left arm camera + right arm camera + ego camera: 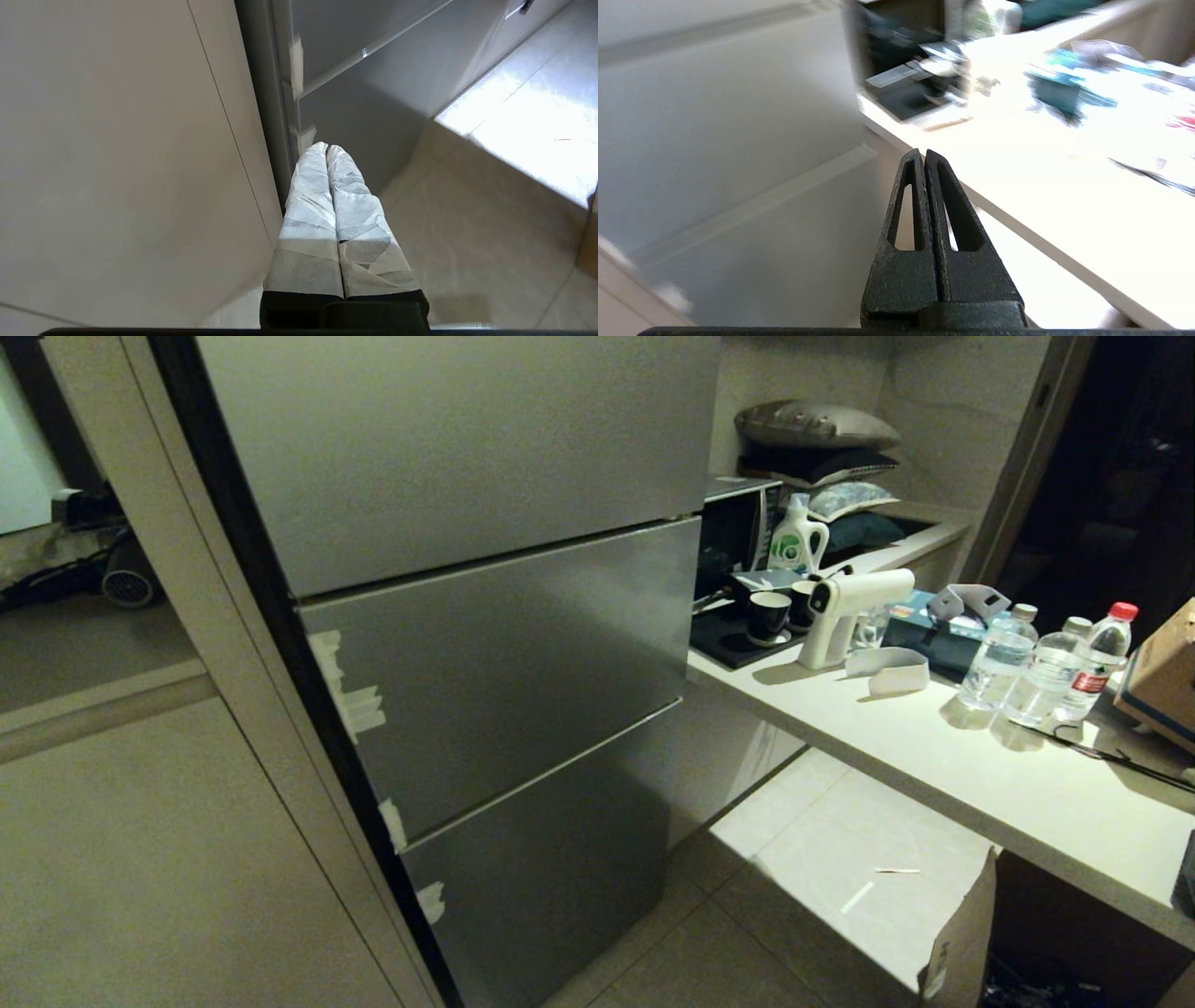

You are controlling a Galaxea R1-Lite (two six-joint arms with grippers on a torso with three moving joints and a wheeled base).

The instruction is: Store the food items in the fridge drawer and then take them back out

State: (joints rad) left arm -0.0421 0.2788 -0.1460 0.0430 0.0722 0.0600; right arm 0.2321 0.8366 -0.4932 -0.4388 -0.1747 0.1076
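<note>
Head view shows one grey fridge (485, 644) with three metal front panels stacked one above another, all flush and closed; the clear drawer itself cannot be seen, so which way it points and how its long side runs cannot be told. White tape scraps (359, 705) sit along the fridge's left edge, four patches in all. To the right runs a pale counter (980, 775) carrying three water bottles (1050, 672) standing upright in a cluster, two dark cups (770, 616) on a black tray, one white spray gun (854, 607), one green-labelled jug (796, 543) and a teal tissue box (934, 635). Neither arm appears in this view.

In the left wrist view, the left gripper (326, 148), its fingers wrapped in white tape, is pressed closed and empty, pointing toward the lower fridge panel near its taped edge and the floor tiles (528, 126). In the right wrist view, the right gripper (920, 152) is black, closed and empty, aimed at the counter edge beside the fridge.
</note>
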